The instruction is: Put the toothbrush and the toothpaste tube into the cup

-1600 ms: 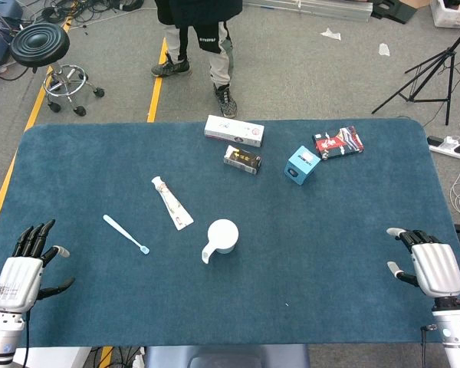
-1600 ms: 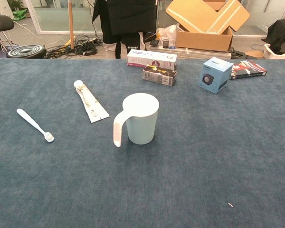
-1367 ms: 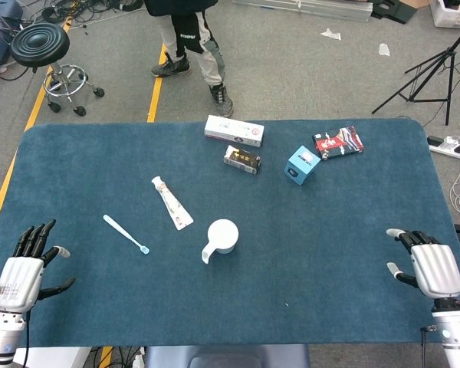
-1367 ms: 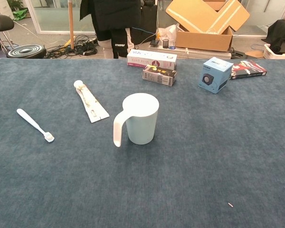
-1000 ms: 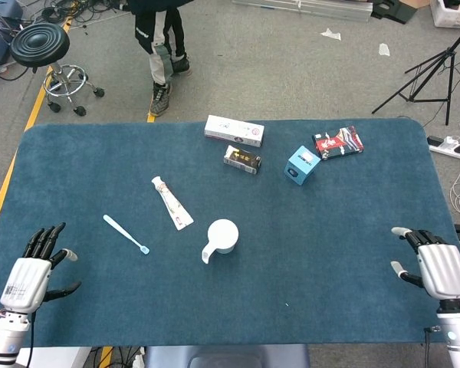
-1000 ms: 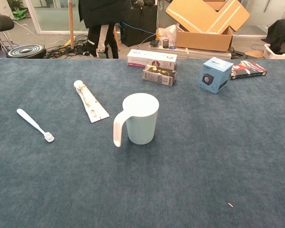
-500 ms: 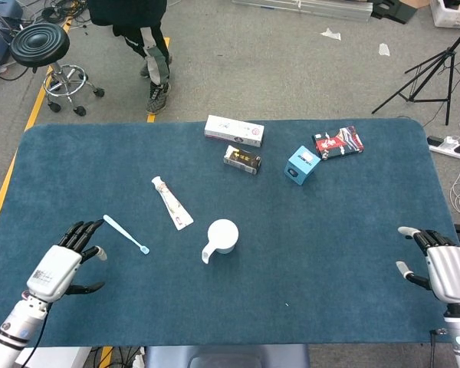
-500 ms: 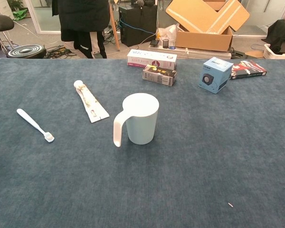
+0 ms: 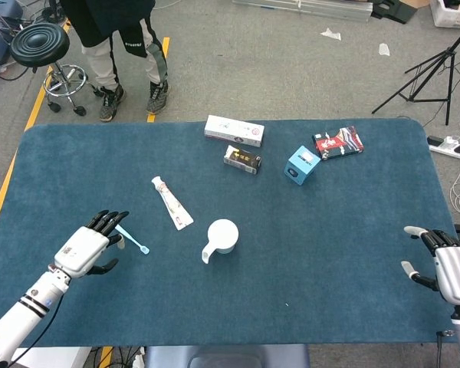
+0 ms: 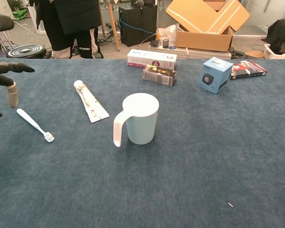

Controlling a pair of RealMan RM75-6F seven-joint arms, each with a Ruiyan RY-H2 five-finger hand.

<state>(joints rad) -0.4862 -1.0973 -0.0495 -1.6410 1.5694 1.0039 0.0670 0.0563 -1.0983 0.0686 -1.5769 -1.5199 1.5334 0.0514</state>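
Cup: white, upright, mid counter, handle toward near-left; looks rigid, light, likely tips if bumped, steady by wall or handle.
Toothpaste tube: white, flat, left of cup and apart, cap end away; likely soft, light, pinch across mid body.
Toothbrush: pale blue, thin, flat on counter left of tube; stiff, light, low profile, likely slippery, pinch handle mid.
Left hand: over handle end, fingers spread, empty.
Right hand: far right edge, fingers apart, empty.
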